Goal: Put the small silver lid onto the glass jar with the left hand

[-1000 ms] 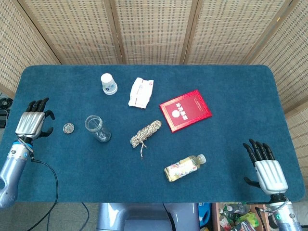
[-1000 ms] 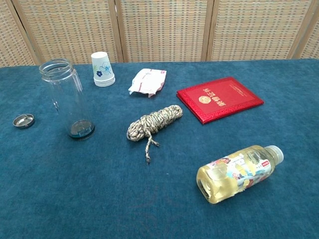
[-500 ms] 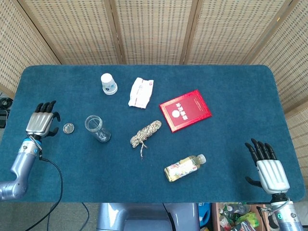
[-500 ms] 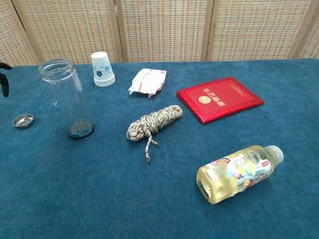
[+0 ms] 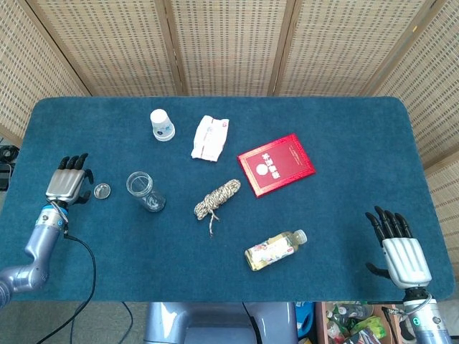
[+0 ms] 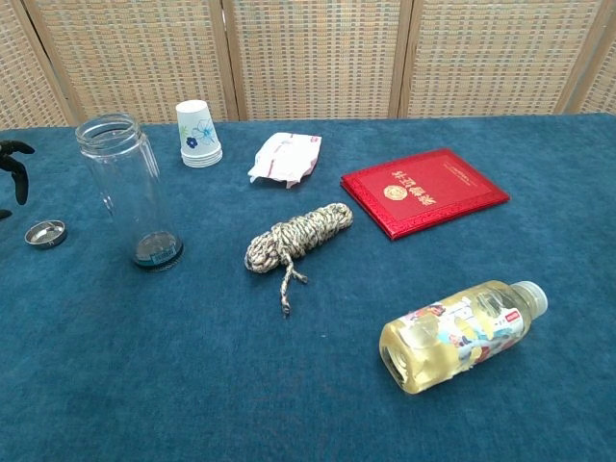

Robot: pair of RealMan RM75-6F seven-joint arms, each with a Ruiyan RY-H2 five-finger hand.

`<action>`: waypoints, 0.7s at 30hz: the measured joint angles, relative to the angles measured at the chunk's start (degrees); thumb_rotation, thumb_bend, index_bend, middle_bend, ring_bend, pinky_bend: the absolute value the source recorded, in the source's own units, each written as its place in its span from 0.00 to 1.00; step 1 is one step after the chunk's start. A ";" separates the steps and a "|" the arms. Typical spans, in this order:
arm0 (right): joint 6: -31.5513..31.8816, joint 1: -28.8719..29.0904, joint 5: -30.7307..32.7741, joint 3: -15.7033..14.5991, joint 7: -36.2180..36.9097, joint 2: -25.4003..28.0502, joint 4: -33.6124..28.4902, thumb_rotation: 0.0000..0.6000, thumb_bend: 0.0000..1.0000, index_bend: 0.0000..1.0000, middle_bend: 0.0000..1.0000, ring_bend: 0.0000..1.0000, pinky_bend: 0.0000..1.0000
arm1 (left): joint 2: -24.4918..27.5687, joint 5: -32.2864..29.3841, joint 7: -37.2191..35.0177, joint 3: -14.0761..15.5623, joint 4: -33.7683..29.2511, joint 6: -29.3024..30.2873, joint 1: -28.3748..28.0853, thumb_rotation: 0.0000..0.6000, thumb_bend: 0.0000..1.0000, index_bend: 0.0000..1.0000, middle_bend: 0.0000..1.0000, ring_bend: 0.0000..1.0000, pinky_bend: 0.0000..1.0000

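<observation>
The small silver lid point(image 5: 102, 190) point(image 6: 45, 233) lies flat on the blue table, left of the glass jar point(image 5: 144, 190) point(image 6: 128, 189). The jar stands upright with its mouth uncovered. My left hand point(image 5: 68, 182) hovers just left of the lid, fingers spread and holding nothing; in the chest view only its dark fingertips point(image 6: 13, 166) show at the left edge. My right hand point(image 5: 396, 247) hovers over the table's near right corner, fingers apart and empty.
A paper cup point(image 5: 162, 124) and a white packet point(image 5: 210, 136) sit behind the jar. A coiled rope point(image 5: 216, 198) lies right of the jar, with a red booklet point(image 5: 276, 163) beyond it and a drink bottle point(image 5: 275, 249) lying on its side near the front.
My left hand has moved right and slightly toward the front, closing in on the lid. Its fingertips now reach into the chest view. The right hand has stayed put.
</observation>
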 measured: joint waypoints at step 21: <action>0.18 -0.04 0.13 0.01 -0.08 -0.06 0.12 1.00 0.02 0.08 0.00 0.00 0.05 | -5.60 0.49 -1.09 0.08 7.58 -1.45 -1.83 1.00 0.41 0.48 0.00 0.00 0.00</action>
